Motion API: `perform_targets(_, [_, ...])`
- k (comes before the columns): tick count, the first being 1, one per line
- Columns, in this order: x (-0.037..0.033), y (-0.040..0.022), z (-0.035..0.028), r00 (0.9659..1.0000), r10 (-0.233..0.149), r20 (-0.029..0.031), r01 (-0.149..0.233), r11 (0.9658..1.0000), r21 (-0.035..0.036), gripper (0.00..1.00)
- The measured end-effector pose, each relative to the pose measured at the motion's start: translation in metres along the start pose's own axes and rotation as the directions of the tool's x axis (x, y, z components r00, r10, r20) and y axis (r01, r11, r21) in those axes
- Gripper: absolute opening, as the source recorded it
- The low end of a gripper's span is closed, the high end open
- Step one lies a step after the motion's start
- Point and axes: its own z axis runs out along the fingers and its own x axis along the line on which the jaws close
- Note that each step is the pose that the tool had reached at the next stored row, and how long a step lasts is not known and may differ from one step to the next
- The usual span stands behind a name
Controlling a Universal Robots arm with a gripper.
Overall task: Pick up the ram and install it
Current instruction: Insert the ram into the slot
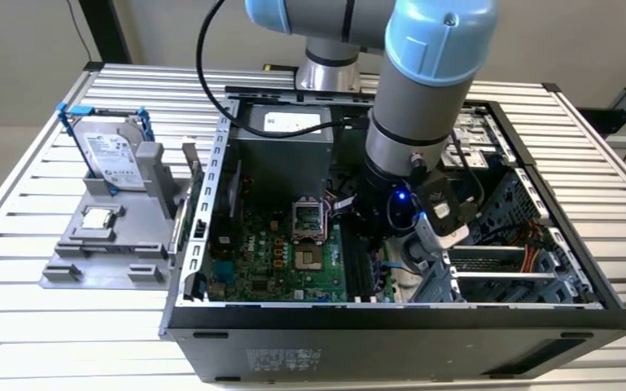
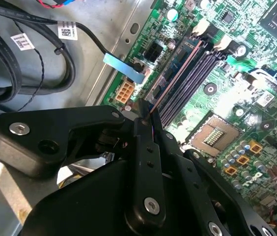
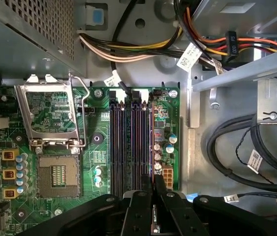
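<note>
I see a hard drive (image 1: 110, 153) and a processor chip (image 1: 98, 218) near the worktop's (image 1: 30, 326) edge at the exterior view's left, beside the open computer case (image 1: 400, 342).

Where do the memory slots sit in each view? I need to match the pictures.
Exterior view: memory slots beside the arm, on the exterior view's right of the empty processor socket.
Second wrist view: slots run away from the gripper, which holds the ram.
First wrist view: slots just beyond the gripper.
Shared landmark: the processor socket, beside the slots.
</note>
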Motion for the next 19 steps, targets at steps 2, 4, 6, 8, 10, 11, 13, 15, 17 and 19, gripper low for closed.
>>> perform_targets(2, [0.0004, 0.0, 0.0003, 1.0, 0.0, 0.0, 0.0, 1.0, 0.0002, 0.0])
perform_targets(4, [0.001, -0.0001, 0.0004, 1.0, 0.0, -0.0001, 0.0, 1.0, 0.0004, 0.0])
perform_targets(6, [0.0012, -0.0001, 0.0007, 1.0, 0.0, -0.0001, 0.0, 1.0, 0.0005, 0.0])
perform_targets(8, [0.0013, -0.0001, 0.001, 1.0, 0.0, -0.0004, 0.0, 1.0, 0.0007, 0.0])
perform_targets(10, [0.0014, -0.0001, 0.0017, 1.0, 0.0, -0.0009, 0.0, 1.0, 0.0011, 0.0])
perform_targets(11, [0.0014, -0.0001, 0.0021, 1.0, 0.0, -0.0013, 0.0, 1.0, 0.0018, 0.0])
perform_targets(13, [0.0015, -0.0001, 0.0027, 1.0, 0.0, -0.0023, 0.0, 1.0, 0.0031, 0.0])
perform_targets(15, [0.0015, -0.0002, 0.0037, 1.0, -0.001, -0.0028, 0.001, 1.0, 0.0045, 0.0])
perform_targets(17, [0.0015, -0.0002, 0.0046, 1.0, -0.001, -0.0036, 0.001, 1.0, 0.0054, 0.0])
perform_targets(19, [0.0016, -0.0001, 0.0049, 1.0, -0.002, -0.0044, 0.002, 1.0, 0.0055, 0.0])
